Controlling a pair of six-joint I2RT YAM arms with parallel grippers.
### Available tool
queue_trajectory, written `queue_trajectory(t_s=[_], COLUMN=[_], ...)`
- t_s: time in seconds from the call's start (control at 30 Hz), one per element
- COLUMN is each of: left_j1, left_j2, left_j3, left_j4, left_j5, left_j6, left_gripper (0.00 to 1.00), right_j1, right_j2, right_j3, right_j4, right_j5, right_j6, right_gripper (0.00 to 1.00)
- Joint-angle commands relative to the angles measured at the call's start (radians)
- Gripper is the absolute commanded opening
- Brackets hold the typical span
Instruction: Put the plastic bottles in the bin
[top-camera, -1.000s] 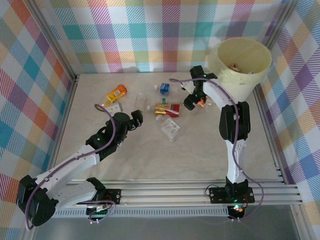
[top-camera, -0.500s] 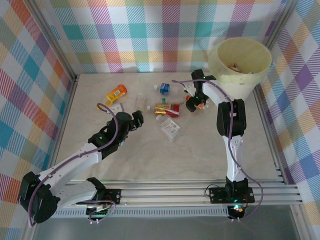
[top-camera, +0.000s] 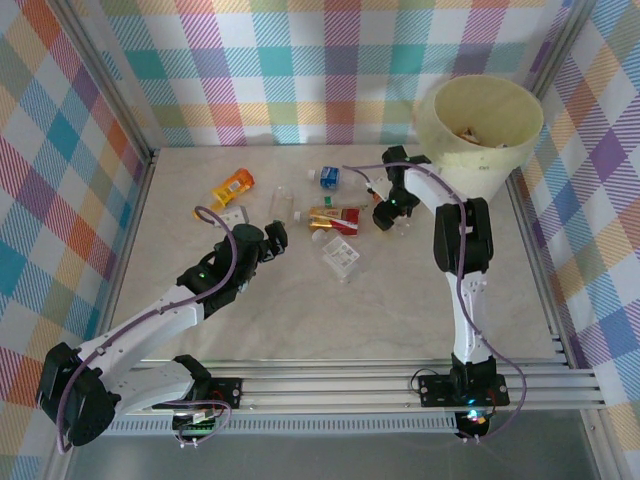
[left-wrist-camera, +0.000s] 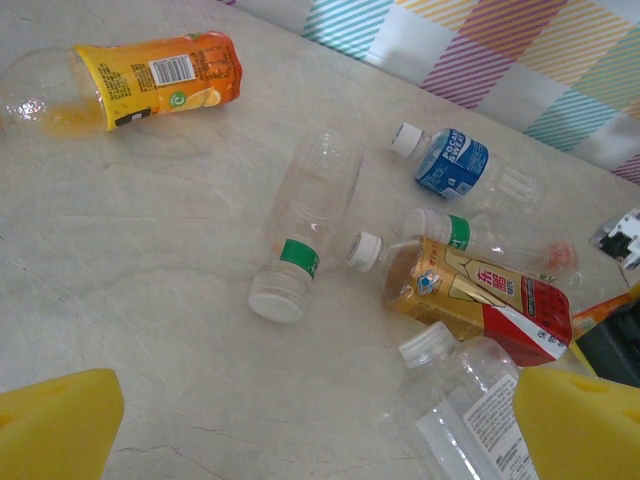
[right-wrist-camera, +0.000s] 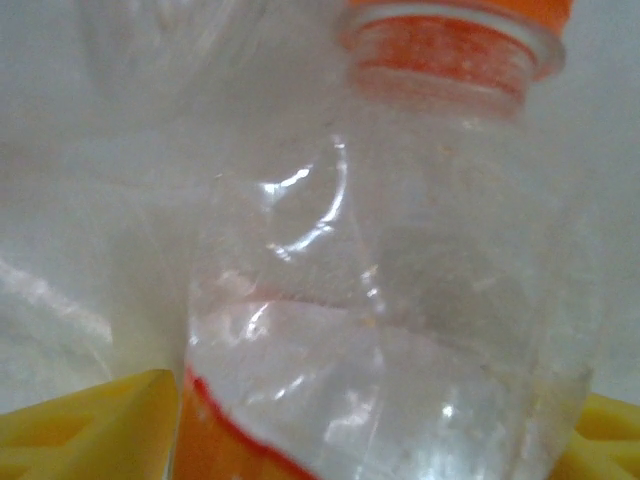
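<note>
The cream-yellow bin (top-camera: 486, 168) stands at the back right with some bottles inside. Several bottles lie mid-table: an orange one (top-camera: 233, 185) (left-wrist-camera: 150, 75), a clear one with a green band (top-camera: 281, 205) (left-wrist-camera: 300, 235), a blue-labelled one (top-camera: 328, 177) (left-wrist-camera: 455, 162), a gold-and-red one (top-camera: 335, 217) (left-wrist-camera: 470, 300) and a clear white-capped one (top-camera: 341, 256) (left-wrist-camera: 470, 390). My left gripper (top-camera: 270, 240) (left-wrist-camera: 315, 420) hangs open just left of them. My right gripper (top-camera: 392, 215) (right-wrist-camera: 380, 420) is closing on a clear orange-capped bottle (right-wrist-camera: 400, 260), low beside the bin.
Plaid walls close in the table on three sides. A metal rail runs along the near edge. A small white part of my left gripper shows near the orange bottle. Bare marble-look tabletop (top-camera: 300, 310) stretches between the bottles and the arm bases.
My right gripper has dropped slightly toward the table and turned, so less of the bottle's orange shows from above. The left gripper has barely moved.
</note>
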Motion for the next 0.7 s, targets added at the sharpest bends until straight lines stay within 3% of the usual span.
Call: queue_trajectory(t_s=[0.0,0.33,0.67], left_j1=[0.008,0.009,0.009], left_j2=[-0.029,-0.038,0.019], left_j3=[-0.002,-0.014,0.021], left_j4=[-0.008,0.078,0.193], left_j5=[0.0,0.138,0.368], left_j6=[-0.008,0.056,0.128], left_gripper=[1.0,1.0,1.0], right_j1=[0.007,0.016,0.053], right_j2=[-0.06,-0.265,-0.565], right_j3=[-0.037,-0.233,-0.439], right_j4=[0.015,0.166,0.32], right_j5=[-0.02,0.015,-0.096], right_j6=[-0.029,0.041,0.173], right_gripper=[0.7,0.44,0.35])
